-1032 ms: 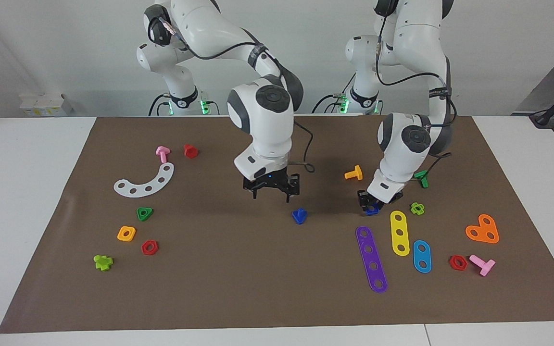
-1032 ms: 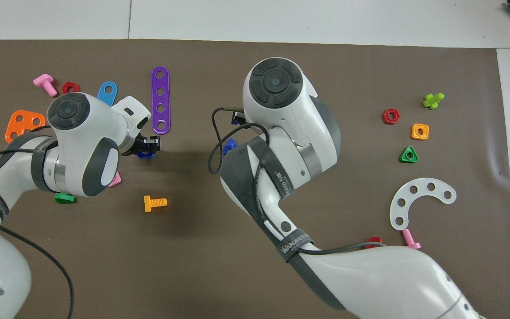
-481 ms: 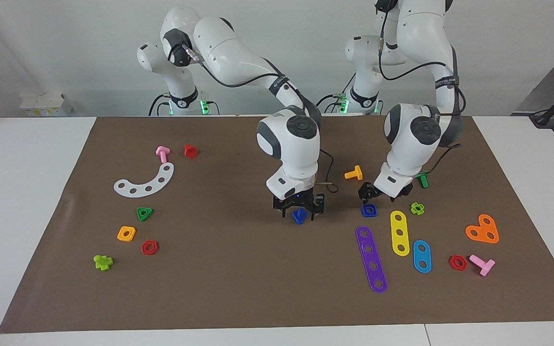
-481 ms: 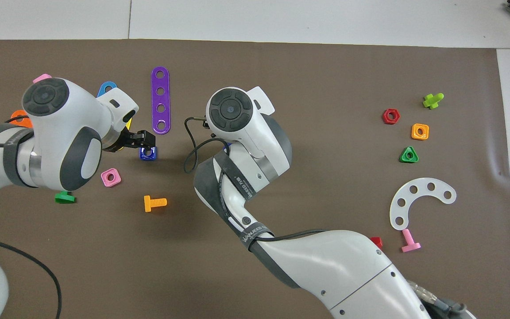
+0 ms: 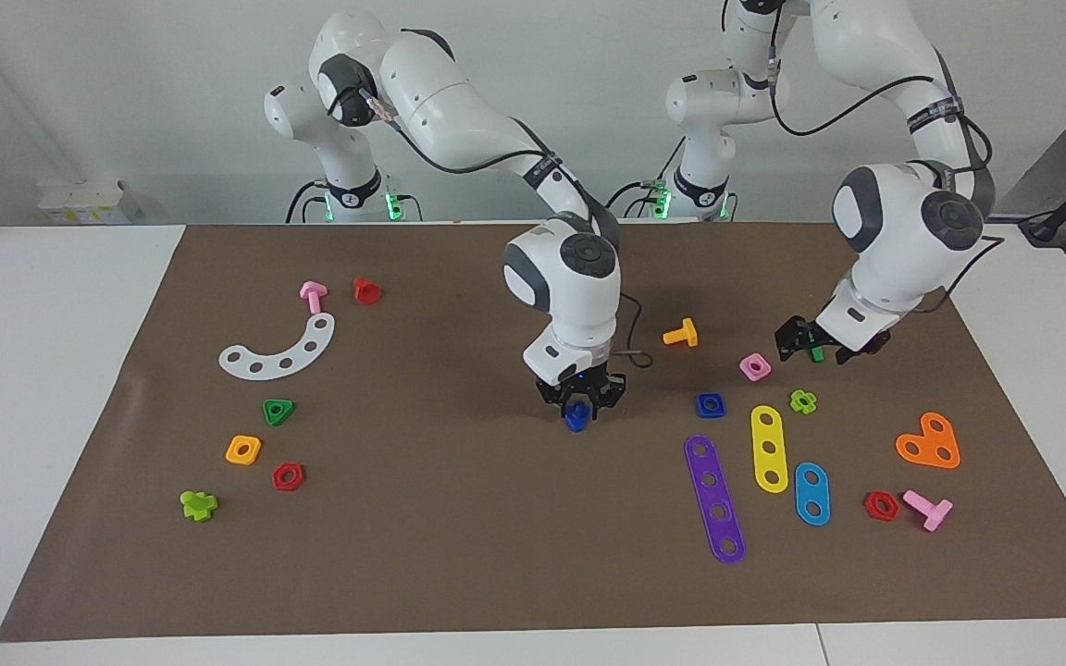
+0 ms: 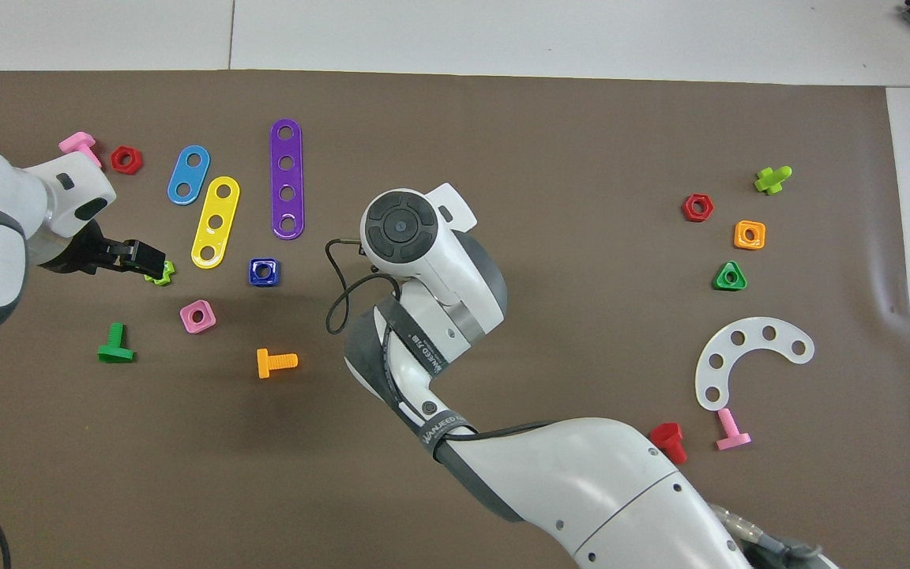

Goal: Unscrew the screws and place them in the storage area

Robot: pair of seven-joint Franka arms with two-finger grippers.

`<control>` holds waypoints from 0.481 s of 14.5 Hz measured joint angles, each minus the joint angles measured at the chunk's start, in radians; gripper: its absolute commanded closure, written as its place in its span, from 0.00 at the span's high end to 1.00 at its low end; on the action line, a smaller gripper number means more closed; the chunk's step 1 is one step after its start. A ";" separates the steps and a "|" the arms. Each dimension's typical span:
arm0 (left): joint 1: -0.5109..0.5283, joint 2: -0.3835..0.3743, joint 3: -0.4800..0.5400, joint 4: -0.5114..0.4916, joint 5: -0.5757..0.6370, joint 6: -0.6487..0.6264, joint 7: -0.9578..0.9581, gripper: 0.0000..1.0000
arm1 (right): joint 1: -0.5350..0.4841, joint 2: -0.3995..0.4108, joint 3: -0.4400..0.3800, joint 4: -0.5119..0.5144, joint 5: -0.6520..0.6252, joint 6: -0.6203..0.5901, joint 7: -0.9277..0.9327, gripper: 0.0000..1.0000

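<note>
The dark-blue screw (image 5: 576, 418) stands on the brown mat (image 5: 459, 555) at mid-table. My right gripper (image 5: 578, 407) is down on it with its fingers closing around its head. The overhead view hides the screw under the right wrist (image 6: 400, 225). The blue square nut (image 5: 710, 404) lies free on the mat (image 6: 264, 271). My left gripper (image 5: 824, 350) is open, empty and raised over a lime piece (image 5: 815, 352) toward the left arm's end (image 6: 143, 257). The storage area is the bare mat by the green triangular nut (image 5: 278, 411), orange square nut (image 5: 243, 450) and red hexagonal nut (image 5: 288, 476).
Purple (image 5: 714, 499), yellow (image 5: 770, 448) and blue strips (image 5: 811, 493) lie farther from the robots than the blue nut. A pink square nut (image 5: 754, 366), an orange bolt (image 5: 681, 333) and a lime piece (image 5: 803, 400) lie nearby. A white curved strip (image 5: 281, 350) lies near the storage area.
My right gripper came down over the blue screw and began closing on it. My left gripper let go of the blue square nut, rose and swung away toward the left arm's end.
</note>
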 measured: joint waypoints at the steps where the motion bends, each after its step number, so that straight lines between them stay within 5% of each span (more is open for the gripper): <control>1: 0.006 -0.025 0.000 0.001 0.000 -0.020 0.002 1.00 | 0.000 -0.004 0.000 -0.008 0.000 0.005 -0.006 0.49; 3: 0.006 -0.093 -0.003 0.004 0.000 -0.052 0.001 1.00 | 0.000 -0.011 0.000 -0.023 0.000 0.021 -0.010 0.38; 4: 0.006 -0.134 -0.005 0.005 0.000 -0.073 -0.001 1.00 | 0.000 -0.014 0.000 -0.030 0.000 0.024 -0.011 0.00; 7: 0.006 -0.249 -0.007 0.007 0.000 -0.156 -0.003 1.00 | 0.000 -0.020 0.000 -0.039 0.000 0.029 -0.013 0.00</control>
